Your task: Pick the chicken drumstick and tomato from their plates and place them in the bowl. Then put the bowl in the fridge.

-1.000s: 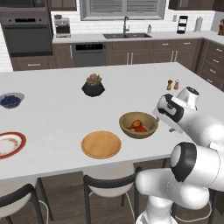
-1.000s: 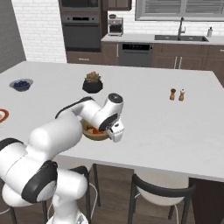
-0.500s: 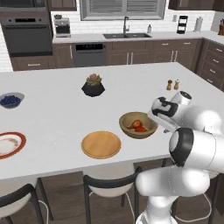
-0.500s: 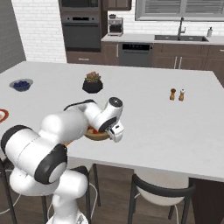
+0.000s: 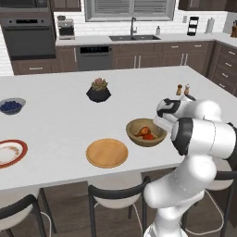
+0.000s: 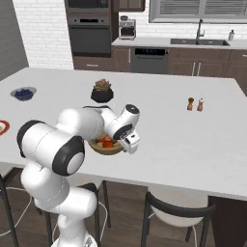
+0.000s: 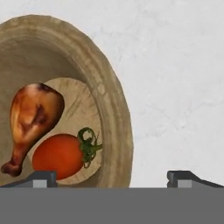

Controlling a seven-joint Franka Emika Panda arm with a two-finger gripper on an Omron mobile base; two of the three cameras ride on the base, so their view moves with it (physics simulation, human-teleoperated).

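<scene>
Bowl loaded; jaws apart above its rim

The bowl (image 7: 114,109) sits on the white surface (image 5: 69,120), holding the chicken drumstick (image 7: 30,118) and tomato (image 7: 61,155) side by side. The gripper (image 7: 111,177) straddles the right rim, empty. Judged rigid, light wood with loose, rolling contents: pinch the rim wall and carry level toward the fridge

A home kitchen; wall oven (image 5: 28,37), sink (image 5: 133,37), island counter (image 5: 69,115)
</scene>
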